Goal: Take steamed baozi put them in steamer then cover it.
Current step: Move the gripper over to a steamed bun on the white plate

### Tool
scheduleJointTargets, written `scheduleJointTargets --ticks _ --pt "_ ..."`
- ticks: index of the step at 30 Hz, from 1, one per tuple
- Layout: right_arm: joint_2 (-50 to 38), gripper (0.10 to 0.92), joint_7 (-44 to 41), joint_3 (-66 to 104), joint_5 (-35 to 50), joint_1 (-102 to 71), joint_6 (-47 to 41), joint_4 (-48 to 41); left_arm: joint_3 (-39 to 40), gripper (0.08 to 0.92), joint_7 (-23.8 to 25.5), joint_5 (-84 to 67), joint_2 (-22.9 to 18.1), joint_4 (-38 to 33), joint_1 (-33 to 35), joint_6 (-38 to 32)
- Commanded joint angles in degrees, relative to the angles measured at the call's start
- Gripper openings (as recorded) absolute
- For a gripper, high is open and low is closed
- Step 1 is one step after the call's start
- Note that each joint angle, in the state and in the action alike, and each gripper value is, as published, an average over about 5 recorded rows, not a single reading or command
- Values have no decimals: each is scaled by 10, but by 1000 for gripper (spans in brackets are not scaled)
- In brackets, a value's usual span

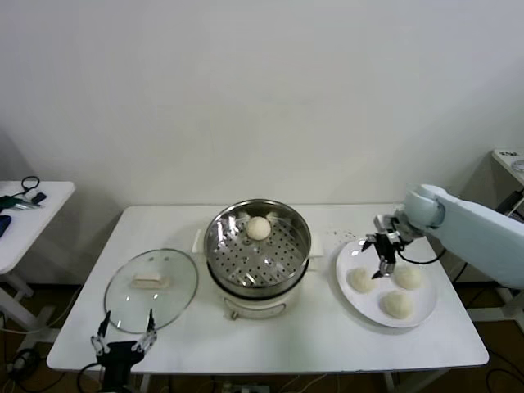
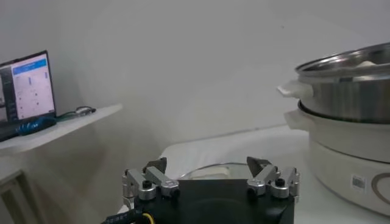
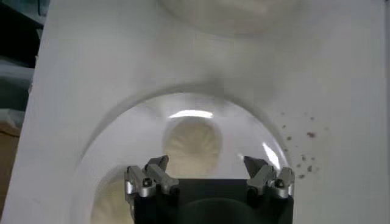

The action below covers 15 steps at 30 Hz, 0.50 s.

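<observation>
One baozi [image 1: 259, 228] sits in the steamer [image 1: 258, 250]; three wait on the plate [image 1: 354, 291] w/ the right hand [image 1: 381, 256] open, empty, apparently just above them. Left hand [image 1: 124, 337] open, idle near the cover [image 1: 151, 283] on the surface [image 1: 327, 336].

In the right wrist view, the gripper body hid the near part of one baozi [image 3: 190, 146], and the frame edge cut off another [image 3: 113, 204]. The steamer [image 2: 350, 91] ran off the left wrist view's edge, its inside only partly seen there.
</observation>
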Motion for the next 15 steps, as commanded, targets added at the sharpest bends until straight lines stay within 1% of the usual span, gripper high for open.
scheduleJointTargets --ticks 1,15 --pt "9 823 7 36 -14 -63 -13 -24 0 823 1 1 -1 3 0 -1" --pt "51 823 10 39 -21 -63 -10 -62 -2 823 1 -1 -1 9 5 -5"
